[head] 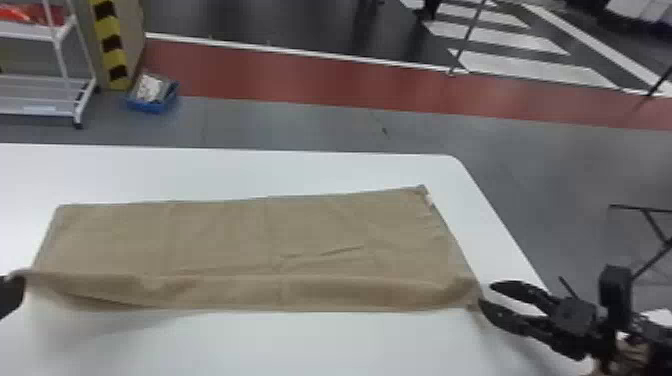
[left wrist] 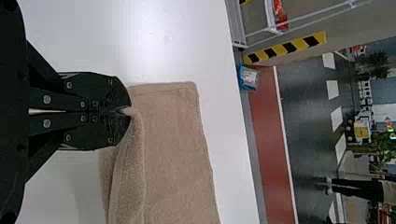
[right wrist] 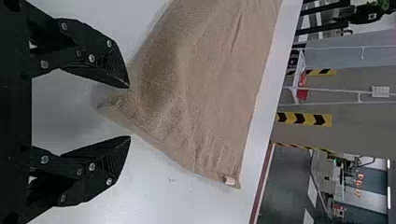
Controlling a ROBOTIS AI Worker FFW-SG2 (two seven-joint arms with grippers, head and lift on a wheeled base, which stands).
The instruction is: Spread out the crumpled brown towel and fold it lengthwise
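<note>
The brown towel (head: 250, 235) lies spread as a long strip across the table, its near edge raised in a loose roll. At its near left corner is my left gripper (head: 11, 292). The left wrist view has that gripper (left wrist: 122, 112) shut on a corner of the towel (left wrist: 173, 140). Just off the near right corner, my right gripper (head: 487, 295) stands open. In the right wrist view a corner of the towel (right wrist: 196, 102) reaches toward the gap between the open fingers of that gripper (right wrist: 129, 112); nothing is gripped. A small white tag sits at the far right corner.
The white table (head: 225, 170) has its far edge behind the towel and its right edge close beside the towel's right end. On the floor beyond are a blue bin (head: 152, 95) and a white rack (head: 45, 95).
</note>
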